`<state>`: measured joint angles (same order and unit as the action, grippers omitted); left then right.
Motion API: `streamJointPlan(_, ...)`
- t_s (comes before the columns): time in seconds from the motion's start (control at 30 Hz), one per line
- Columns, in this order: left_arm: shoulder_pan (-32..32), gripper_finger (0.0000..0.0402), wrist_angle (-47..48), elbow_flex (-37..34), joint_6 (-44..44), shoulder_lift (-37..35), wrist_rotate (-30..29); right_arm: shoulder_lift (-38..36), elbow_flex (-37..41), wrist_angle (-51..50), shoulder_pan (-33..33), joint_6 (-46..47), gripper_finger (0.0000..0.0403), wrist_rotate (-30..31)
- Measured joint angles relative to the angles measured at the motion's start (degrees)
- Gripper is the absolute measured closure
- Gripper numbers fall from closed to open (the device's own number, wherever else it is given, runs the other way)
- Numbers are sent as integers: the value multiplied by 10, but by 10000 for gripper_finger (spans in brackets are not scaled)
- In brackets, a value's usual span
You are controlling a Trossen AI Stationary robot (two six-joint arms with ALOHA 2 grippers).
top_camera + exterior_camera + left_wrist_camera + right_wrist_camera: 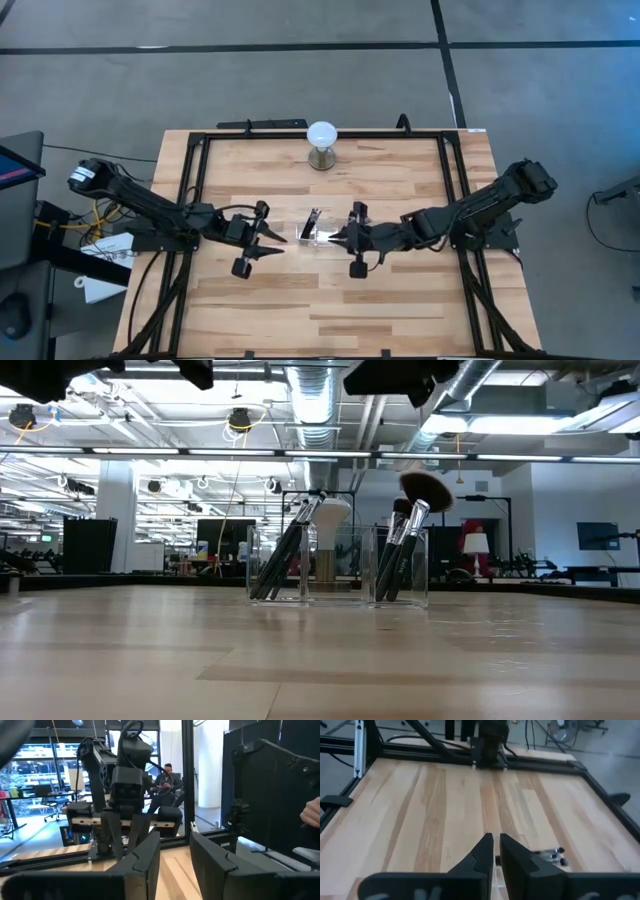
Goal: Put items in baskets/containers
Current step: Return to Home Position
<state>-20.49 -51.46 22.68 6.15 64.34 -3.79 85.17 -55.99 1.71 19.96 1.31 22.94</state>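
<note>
Brushes crowd the clear holder (tips overlap, count unclear).

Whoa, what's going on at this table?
Makeup brushes stand bunched in two compartments of a clear holder. The left end effector and the right end effector hang on either side of it, neither holding anything. From above no loose brushes show on the table, so the tidying looks done.

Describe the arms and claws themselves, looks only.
The left arm and right arm are matte black and jointed, with black cables at the bases. The left one has a white label and yellow wiring. The left claw and right claw each have two flat, angular dark fingers.
</note>
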Motion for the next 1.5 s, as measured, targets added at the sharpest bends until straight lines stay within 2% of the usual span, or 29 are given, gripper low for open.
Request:
streamJointPlan(0.13,0,298,-1,0,0,3,0,0,4,6,-1,-13,377,1)
streamJointPlan(0.43,0,298,0,0,-51,3,-19,-24,80,80,-55,-6,395,-1)
streamJointPlan(0.97,-13,298,4,0,-50,-24,-33,-183,168,89,-42,-13,402,-3)
streamJointPlan(1.1,-13,298,4,0,-24,-24,-48,-194,174,74,-41,-15,402,-2)
streamJointPlan(1.3,-9,298,4,0,36,-24,-141,-193,174,66,-62,-38,402,-3)
streamJointPlan(1.5,31,298,10,1,81,-53,-125,-193,174,122,-89,-62,402,-18)
